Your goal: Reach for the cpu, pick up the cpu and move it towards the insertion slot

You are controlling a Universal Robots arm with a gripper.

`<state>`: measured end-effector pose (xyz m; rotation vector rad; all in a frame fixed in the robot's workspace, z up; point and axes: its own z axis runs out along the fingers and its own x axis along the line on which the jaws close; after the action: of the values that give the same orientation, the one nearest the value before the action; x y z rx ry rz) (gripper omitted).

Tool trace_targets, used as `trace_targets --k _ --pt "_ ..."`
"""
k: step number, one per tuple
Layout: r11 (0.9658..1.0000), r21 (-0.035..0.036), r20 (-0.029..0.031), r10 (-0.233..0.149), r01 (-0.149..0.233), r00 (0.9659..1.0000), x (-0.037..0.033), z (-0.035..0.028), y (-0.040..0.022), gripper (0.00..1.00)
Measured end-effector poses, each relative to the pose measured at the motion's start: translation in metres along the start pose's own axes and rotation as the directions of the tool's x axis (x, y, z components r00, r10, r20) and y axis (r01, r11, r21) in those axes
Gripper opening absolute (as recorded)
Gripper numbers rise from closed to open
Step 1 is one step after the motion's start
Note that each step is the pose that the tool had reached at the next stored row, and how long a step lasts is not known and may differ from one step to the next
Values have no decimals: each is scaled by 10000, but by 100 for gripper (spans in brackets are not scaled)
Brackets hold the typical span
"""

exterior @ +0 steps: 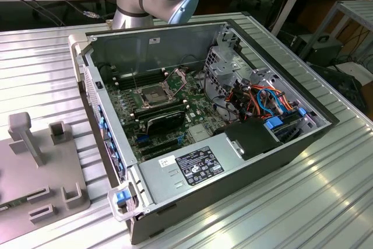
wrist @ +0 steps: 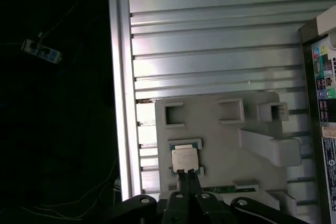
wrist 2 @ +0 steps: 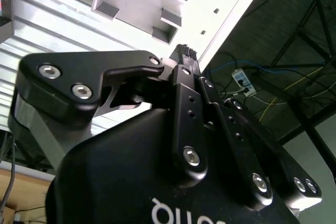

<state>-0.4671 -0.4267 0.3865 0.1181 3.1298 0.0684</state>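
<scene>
Exterior view angled down over computer case (exterior: 169, 39), both wrist views close past fingers (wrist: 181, 182) onto fixture (wrist: 220, 145)

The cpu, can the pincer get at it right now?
Probably yes: the cpu lies uncovered on the grey holder, with nothing between it and the pincer, though the pincer is shut and would need opening.

Silvery metal cpu (wrist: 184, 158), matt black tool (wrist: 186, 172)

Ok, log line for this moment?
phase: reach | tool: shut, nothing held, pointing at cpu | cpu: lying in grey holder | insertion slot: plate raised, centre dark
</scene>
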Motion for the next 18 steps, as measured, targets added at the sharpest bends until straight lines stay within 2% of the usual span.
trace_targets --k 5,15,16,18 --pt "10000 5 -59 0 0 10000 -1 8 -1 11" --pt "10000 6 -71 1 -1 10000 -1 9 -1 11" --pt "10000 7 -72 1 -1 10000 -1 9 -1 11" --pt "10000 6 -74 1 -1 10000 -1 9 -1 24"
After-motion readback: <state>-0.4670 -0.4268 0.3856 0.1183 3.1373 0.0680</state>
